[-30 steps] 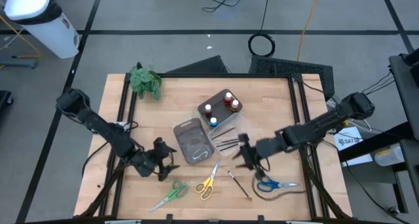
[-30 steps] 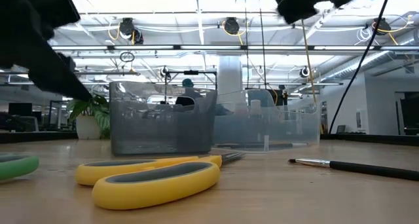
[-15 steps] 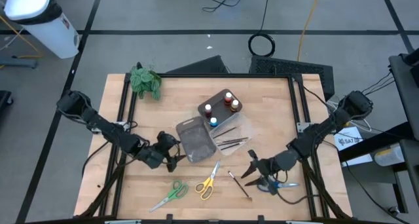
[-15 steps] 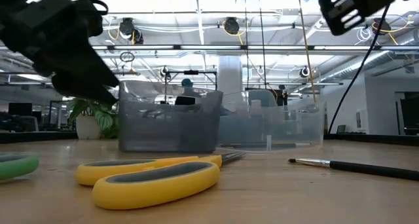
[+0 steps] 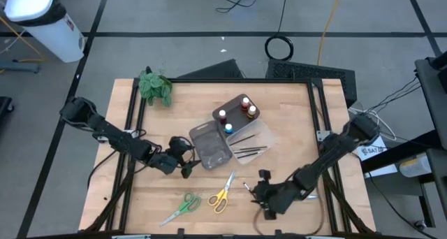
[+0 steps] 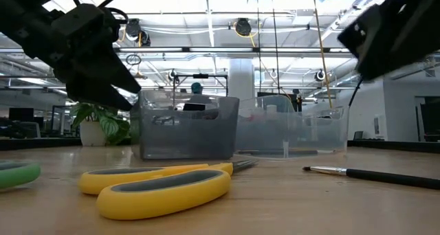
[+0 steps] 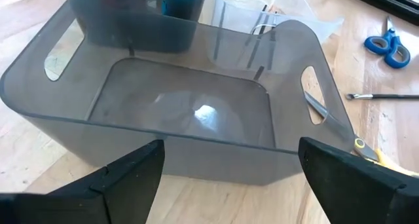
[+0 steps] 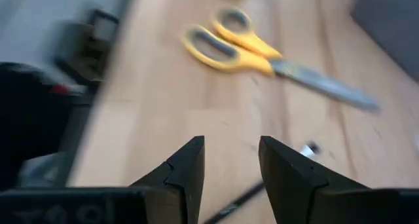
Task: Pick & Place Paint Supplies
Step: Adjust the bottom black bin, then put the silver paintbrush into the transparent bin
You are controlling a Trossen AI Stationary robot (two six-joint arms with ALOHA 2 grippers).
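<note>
Across the middle of the frame, the wooden worktop (image 5: pixel 293 120) carries two arms at work among paint supplies. Largest of the loose things is the grey tray (image 5: pixel 208 149), centre frame, empty in the left wrist view; the left gripper (image 5: pixel 183 161) sits just beside its left wall, jaws spread wide around that end and holding nothing. Above and right of it, a second tray holds the paint bottles (image 5: pixel 235 115), and thin brushes (image 5: pixel 249 151) lie in a clear tray to the right. The right gripper (image 5: pixel 264 195) hangs low at lower centre-right, jaws narrowly parted and empty. Its likely target, judging by position, is the loose brush (image 5: pixel 253 195) lying on the wood just left of those jaws, almost under them; its long axis runs diagonally from upper left to lower right. The right arm is much the nearer. Yellow scissors (image 5: pixel 222 196) lie farther left, blades pointing to the upper right; green scissors (image 5: pixel 180 207) lie beyond, at lower left.
</note>
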